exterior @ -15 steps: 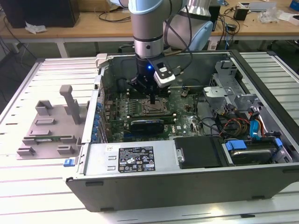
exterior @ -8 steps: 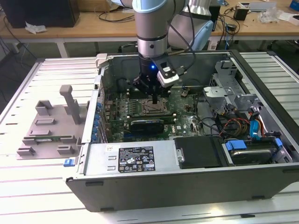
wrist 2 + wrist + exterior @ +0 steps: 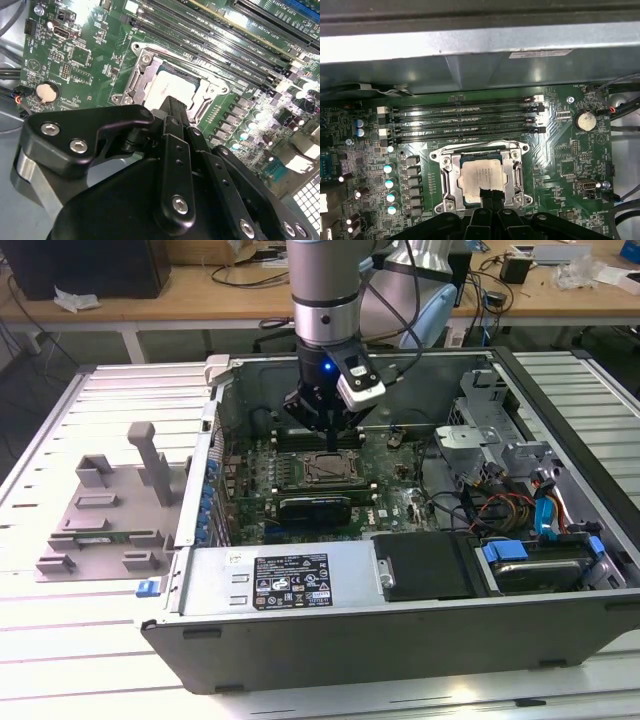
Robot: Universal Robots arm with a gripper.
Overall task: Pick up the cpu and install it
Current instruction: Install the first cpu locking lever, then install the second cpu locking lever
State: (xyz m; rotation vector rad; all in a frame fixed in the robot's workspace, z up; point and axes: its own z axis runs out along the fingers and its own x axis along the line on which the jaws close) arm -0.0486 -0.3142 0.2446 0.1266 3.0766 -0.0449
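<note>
An open computer case (image 3: 400,640) is seen lying on its side on the slatted metal table (image 3: 70,660), across the centre and right of the exterior view. The arm is lowered into the case from the top centre of that frame. The end effector (image 3: 330,445) is held directly above the socket (image 3: 330,472) on the green motherboard (image 3: 400,490).

In both wrist views the cpu (image 3: 482,176) (image 3: 167,85) is seen lying flat inside the socket's metal frame (image 3: 449,175) (image 3: 142,75), with its pale silver top facing up. The end effector (image 3: 490,194) (image 3: 172,102) is drawn closed, its two fingers (image 3: 485,197) pressed together with no gap between them and nothing clamped. Their tips are placed over one edge of the cpu; whether they are touching it cannot be told.

Four memory slots (image 3: 465,120) are seen just beyond the socket, and a round coin battery (image 3: 585,120) (image 3: 45,92) is mounted well apart from it. A grey plastic tray (image 3: 110,510) with upright blocks is set on the table at the exterior view's left, beside the case.
</note>
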